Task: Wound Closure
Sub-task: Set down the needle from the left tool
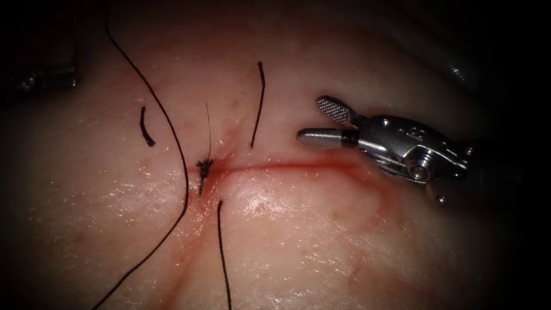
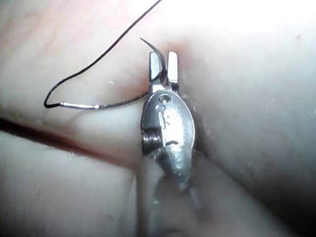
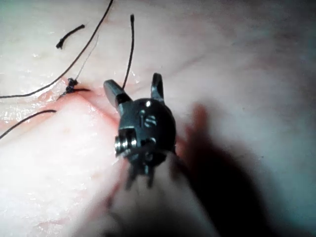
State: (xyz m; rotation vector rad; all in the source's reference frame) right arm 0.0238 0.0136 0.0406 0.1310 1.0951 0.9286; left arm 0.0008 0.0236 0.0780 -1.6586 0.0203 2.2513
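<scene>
The tissue (image 1: 298,229) carries a red cut (image 1: 287,166) running sideways, with a dark knot (image 1: 204,167) at its left end. My right tool (image 1: 310,119) hovers just beyond the cut's right part, jaws open and holding nothing; in its wrist view the right tool (image 3: 135,85) spreads wide near the knot (image 3: 71,86). In the left wrist view my left tool (image 2: 164,66) is shut on the curved needle (image 2: 106,105) about a third back from its tip. The needle is free of the tissue, and its thread (image 2: 98,59) trails from the swaged end.
A long thread (image 1: 172,138) sweeps down the left side past the knot. Cut ends of thread lie loose: a short one (image 1: 146,127) at the left, one (image 1: 258,103) beyond the cut, one (image 1: 222,252) on its near side. Red fluid (image 1: 367,178) stains the cut's edges.
</scene>
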